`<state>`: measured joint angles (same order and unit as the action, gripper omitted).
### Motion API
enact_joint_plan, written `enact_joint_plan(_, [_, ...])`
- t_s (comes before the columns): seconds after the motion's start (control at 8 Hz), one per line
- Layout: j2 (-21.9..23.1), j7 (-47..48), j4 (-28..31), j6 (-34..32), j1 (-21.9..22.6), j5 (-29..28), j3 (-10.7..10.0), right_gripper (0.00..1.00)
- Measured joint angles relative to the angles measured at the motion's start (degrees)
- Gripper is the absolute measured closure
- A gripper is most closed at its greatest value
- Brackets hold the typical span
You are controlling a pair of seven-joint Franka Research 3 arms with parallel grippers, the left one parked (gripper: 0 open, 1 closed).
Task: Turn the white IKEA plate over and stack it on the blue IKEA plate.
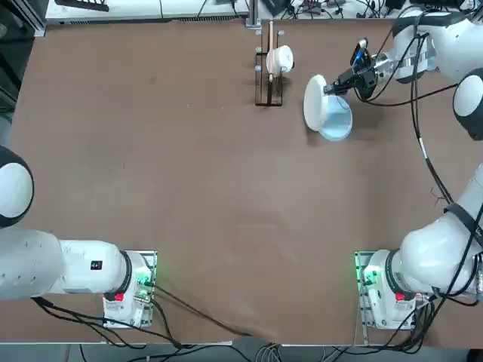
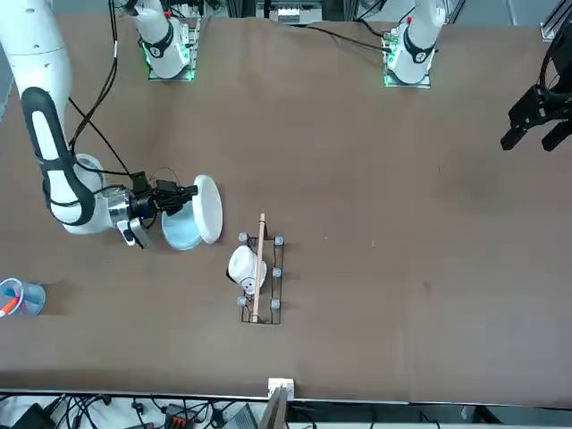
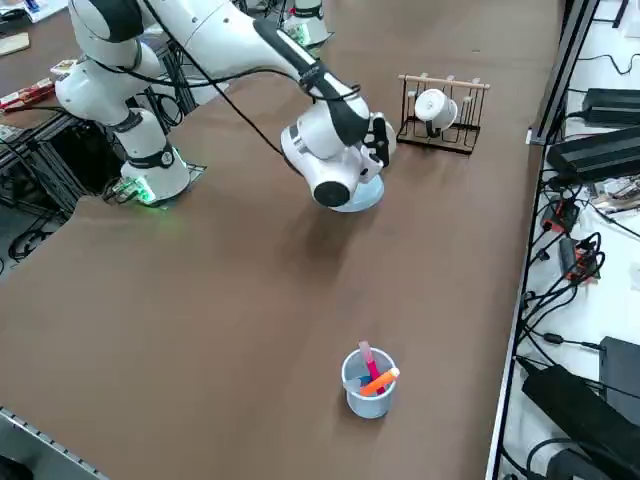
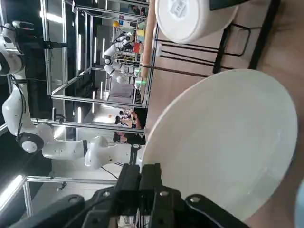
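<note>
Jaws of the right gripper (image 2: 190,191) pinch the white IKEA plate (image 2: 207,208) by its rim, holding it on edge, blue IKEA plate (image 2: 182,231) flat just below the fingertips.

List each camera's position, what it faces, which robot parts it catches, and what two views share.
Top: overhead, looking down; both bases below, right gripper holding the white plate on edge over the blue plate.
Front: across the table, facing the robot.
Right side: raised, looking diagonally; right arm hides most of the plates.
Right wrist: behind its shut fingers.
Top and front share the wooden rack.
</note>
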<state>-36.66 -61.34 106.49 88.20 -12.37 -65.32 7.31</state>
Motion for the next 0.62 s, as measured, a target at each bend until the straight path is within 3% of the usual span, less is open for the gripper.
enact_joint_plan(0.62, [-1.7,-1.56,-3.58,-1.91,-4.49,8.45,-0.02,0.98])
